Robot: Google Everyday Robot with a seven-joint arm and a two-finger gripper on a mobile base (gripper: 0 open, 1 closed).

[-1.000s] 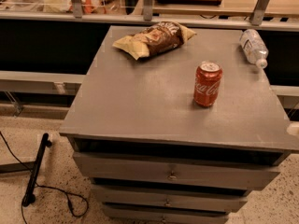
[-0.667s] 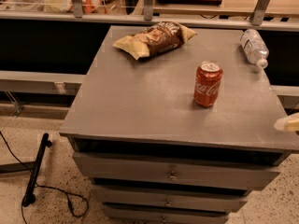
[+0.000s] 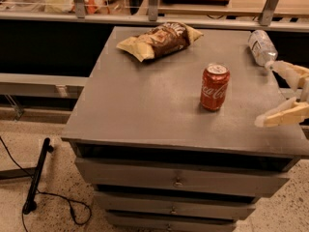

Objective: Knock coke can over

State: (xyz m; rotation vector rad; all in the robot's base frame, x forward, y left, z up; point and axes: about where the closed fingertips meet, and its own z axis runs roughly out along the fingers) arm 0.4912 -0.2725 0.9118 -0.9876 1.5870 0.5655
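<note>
The red coke can (image 3: 214,87) stands upright on the grey cabinet top (image 3: 145,100), right of its middle. My gripper (image 3: 263,94) comes in from the right edge of the camera view, over the cabinet's right side. Its two pale fingers (image 3: 285,115) are spread wide apart and hold nothing. It is to the right of the can, about a can's height away, not touching it.
A brown and yellow chip bag (image 3: 159,40) lies at the back of the top. A clear plastic water bottle (image 3: 261,47) lies on its side at the back right, near my upper finger. Drawers (image 3: 178,180) sit below. A black cable and stand (image 3: 36,178) lie on the floor at left.
My gripper has come into view from the right edge and moved left toward the can. The can, bag and bottle have not moved.
</note>
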